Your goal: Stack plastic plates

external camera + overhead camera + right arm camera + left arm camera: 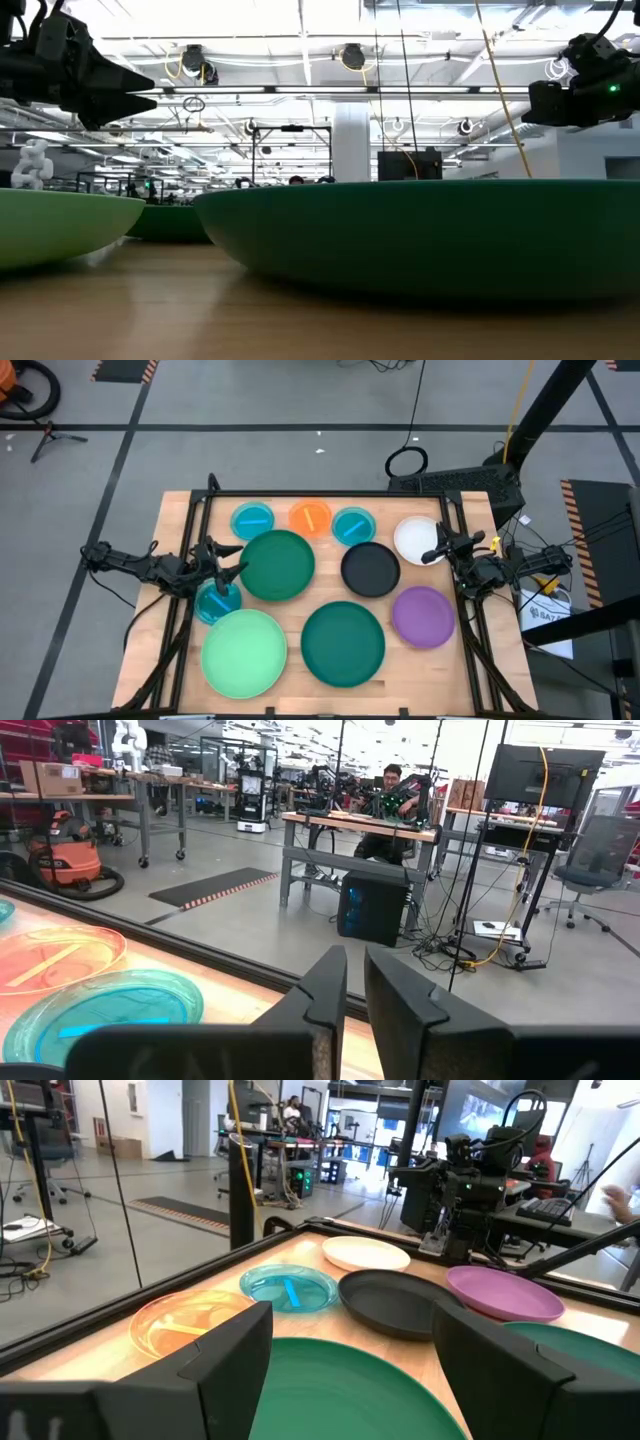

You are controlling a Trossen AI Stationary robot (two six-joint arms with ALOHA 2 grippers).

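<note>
Several round plastic plates lie flat on the wooden table [178, 520]. Along the far edge are a blue plate [252, 520], an orange plate [311, 517], another blue plate [353, 525] and a white plate [412, 538]. A dark green plate [280, 567], a black plate [371, 569] and a purple plate [423, 616] lie mid-table. Nearer lie a light green plate [245, 652] and a second dark green plate [343, 644]. My left gripper [234, 563] hovers open over the first dark green plate's left rim [340, 1395]. My right gripper [432, 552] hovers shut over the white plate's right edge.
A third small blue plate [215, 603] lies under my left arm, partly hidden by it. A black metal frame [320, 494] borders the table on all sides. The low view shows my left gripper [130, 100] raised well above the plates.
</note>
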